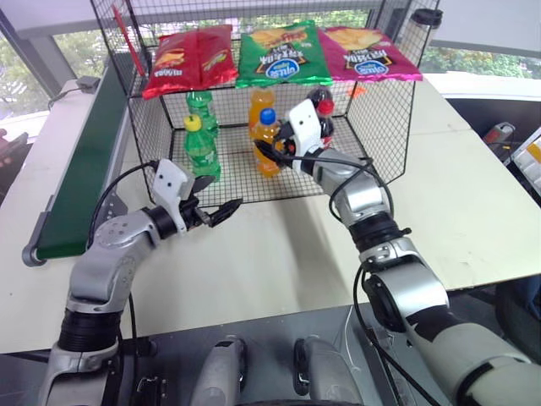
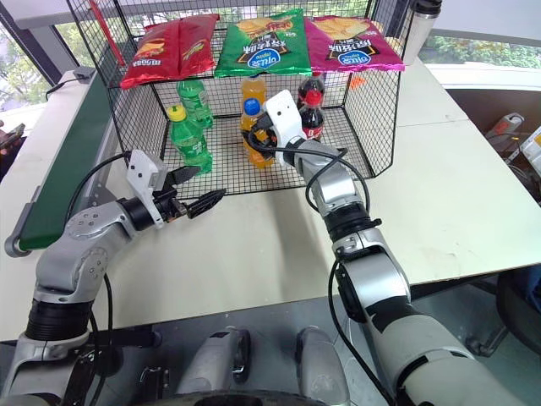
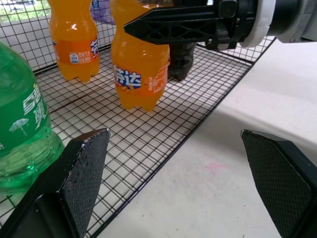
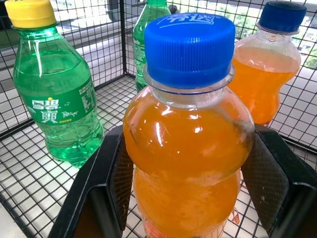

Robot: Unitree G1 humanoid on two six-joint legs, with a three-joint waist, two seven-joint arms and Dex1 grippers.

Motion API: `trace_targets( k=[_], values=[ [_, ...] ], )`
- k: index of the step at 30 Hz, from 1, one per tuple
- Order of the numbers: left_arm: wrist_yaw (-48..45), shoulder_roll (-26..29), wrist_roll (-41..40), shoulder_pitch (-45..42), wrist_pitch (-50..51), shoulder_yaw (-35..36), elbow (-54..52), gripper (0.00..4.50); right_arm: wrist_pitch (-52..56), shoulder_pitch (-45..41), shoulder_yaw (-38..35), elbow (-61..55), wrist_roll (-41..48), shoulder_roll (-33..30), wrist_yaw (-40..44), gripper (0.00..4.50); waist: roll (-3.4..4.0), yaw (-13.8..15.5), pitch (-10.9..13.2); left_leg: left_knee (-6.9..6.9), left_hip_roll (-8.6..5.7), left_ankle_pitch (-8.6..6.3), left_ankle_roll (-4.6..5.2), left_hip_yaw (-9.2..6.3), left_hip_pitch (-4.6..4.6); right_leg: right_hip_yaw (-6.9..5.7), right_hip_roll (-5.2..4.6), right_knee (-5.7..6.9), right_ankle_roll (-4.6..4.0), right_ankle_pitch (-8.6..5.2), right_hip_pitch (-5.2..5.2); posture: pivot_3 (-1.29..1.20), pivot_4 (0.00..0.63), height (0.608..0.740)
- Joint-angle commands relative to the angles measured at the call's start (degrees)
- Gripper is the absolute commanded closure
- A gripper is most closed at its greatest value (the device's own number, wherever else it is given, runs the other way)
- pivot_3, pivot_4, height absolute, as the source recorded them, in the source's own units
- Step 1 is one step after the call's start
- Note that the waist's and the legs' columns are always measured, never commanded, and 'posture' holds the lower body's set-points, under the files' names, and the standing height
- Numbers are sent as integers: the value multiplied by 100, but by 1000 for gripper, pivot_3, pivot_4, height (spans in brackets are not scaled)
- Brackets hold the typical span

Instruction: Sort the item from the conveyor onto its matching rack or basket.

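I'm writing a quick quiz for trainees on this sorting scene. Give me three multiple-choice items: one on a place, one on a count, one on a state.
1. Where is the blue-capped orange bottle?
A. On the conveyor
B. On the bare table
C. Inside the wire basket

2. How many chip bags lie on the slanted rack?
A. Three
B. One
C. Five

3. How do the left gripper's jaws stand?
A. Shut on a green bottle
B. Open, holding nothing
C. Shut on a chip bag

Key:
1 C: the blue-capped orange bottle stands within the wire basket, clasped by the right gripper.
2 A: the chip bags are a red, a green and a magenta one, side by side.
3 B: the left gripper hangs over the table in front of the basket, jaws spread and empty.
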Motion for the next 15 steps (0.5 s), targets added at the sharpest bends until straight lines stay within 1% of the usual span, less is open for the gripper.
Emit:
trace_targets(
  k=[1, 2, 3, 9, 15],
  values=[
    [44, -7, 5, -27, -115, 32, -244, 0, -202, -298, -192, -142, 25, 24, 8, 585, 0, 0, 0, 0, 0, 0, 0, 0, 0, 0, 0, 0, 0, 0, 0, 0, 150, 739],
    [54, -10, 2, -20, -118, 28, -247, 0, -202, -297, -198, -143, 18, 21, 7, 96, 0, -2, 0, 0, 0, 0, 0, 0, 0, 0, 0, 0, 0, 0, 0, 0, 150, 739],
    [62, -11, -1, -13, -120, 23, -250, 0, -202, -293, -203, -151, 11, 18, 12, 31, 0, -2, 0, 0, 0, 0, 0, 0, 0, 0, 0, 0, 0, 0, 0, 0, 150, 739],
    [82, -45, 1, -4, -139, -11, -231, 0, -95, -208, -189, -371, -21, -19, 71, 31, 1, -3, -1, 0, 0, 1, -1, 0, 2, 1, 0, 2, 0, 0, 1, 0, 150, 739],
    [95, -88, 18, -5, -156, -43, -196, 0, 241, 34, -123, -1045, -51, -194, 198, 31, 1, 10, -1, 0, 0, 1, -1, 0, 2, 1, 0, 2, 0, 0, 1, 0, 150, 739]
  ],
)
